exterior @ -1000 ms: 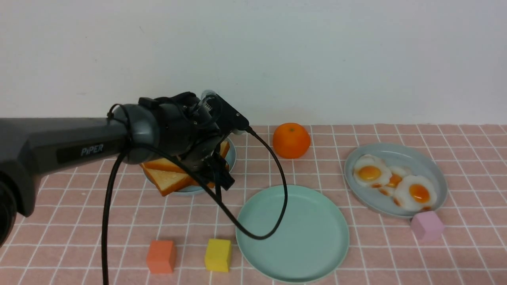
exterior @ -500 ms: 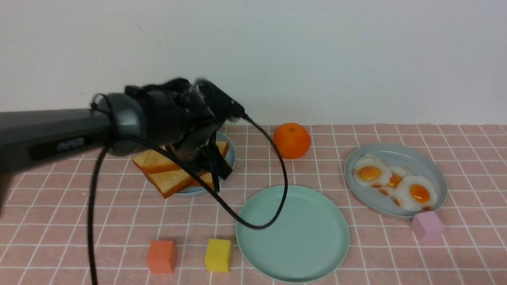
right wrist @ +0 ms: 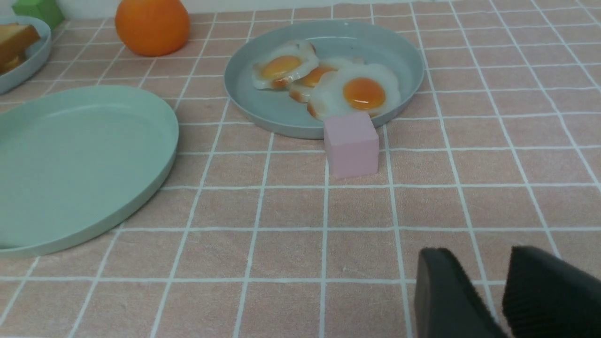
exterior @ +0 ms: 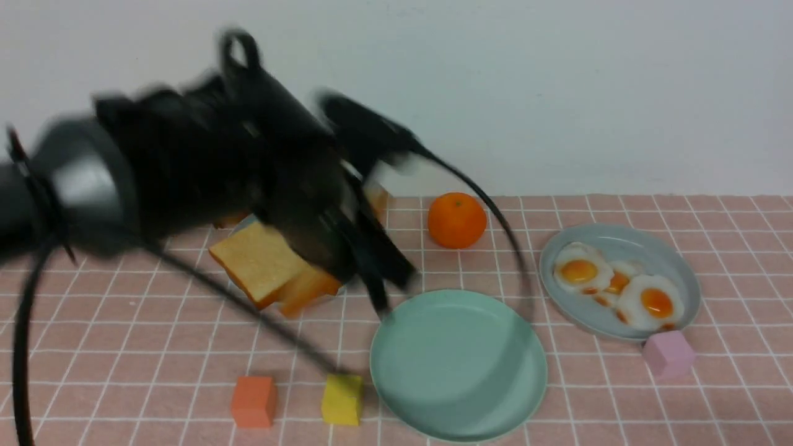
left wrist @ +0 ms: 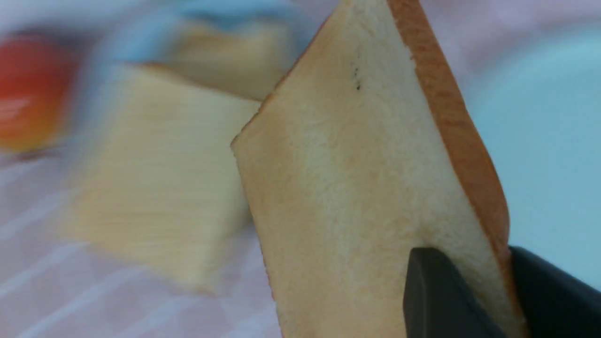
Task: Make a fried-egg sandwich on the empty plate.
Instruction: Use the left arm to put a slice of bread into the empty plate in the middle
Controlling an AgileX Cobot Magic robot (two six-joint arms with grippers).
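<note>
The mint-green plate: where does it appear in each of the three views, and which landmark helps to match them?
Front view: mint-green plate, low centre, nothing on it.
Left wrist view: blurred pale area behind the toast slice, probably this plate.
Right wrist view: at the left edge.
Shared landmark: the plate of toast; blurred in the left wrist view.

porous, matt crumb on the square golden toast slice [left wrist: 357, 188] with a smoother brown crust, matt plastic-looking round mint-green plate [right wrist: 84, 155], glossy white fried eggs [right wrist: 352, 91], matt pink cube [right wrist: 351, 143], ribbed dark pads [right wrist: 549, 300] on the right gripper [right wrist: 504, 300]
</note>
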